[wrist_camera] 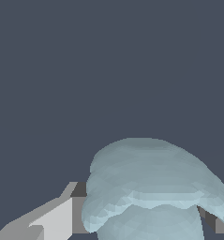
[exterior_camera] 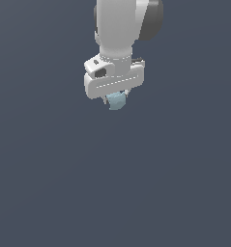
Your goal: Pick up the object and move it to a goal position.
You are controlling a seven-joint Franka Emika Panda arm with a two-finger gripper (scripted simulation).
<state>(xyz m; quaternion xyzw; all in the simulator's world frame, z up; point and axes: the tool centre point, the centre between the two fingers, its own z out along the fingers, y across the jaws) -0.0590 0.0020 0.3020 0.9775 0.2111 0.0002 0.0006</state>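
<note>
The object (exterior_camera: 117, 101) is a small pale blue-grey lumpy blob. In the exterior view it sits right under the white gripper (exterior_camera: 116, 99), between the short fingers, which close in on it from both sides. In the wrist view the object (wrist_camera: 151, 187) fills the near part of the picture, with a grey-white finger (wrist_camera: 57, 218) pressed against one side and the edge of the other finger (wrist_camera: 216, 224) just showing at its other side. The gripper is shut on the object and holds it off the floor.
The white arm (exterior_camera: 118, 24) rises out of the exterior view's top. A plain dark blue-grey floor (exterior_camera: 115, 193) spreads all around, with nothing else on it.
</note>
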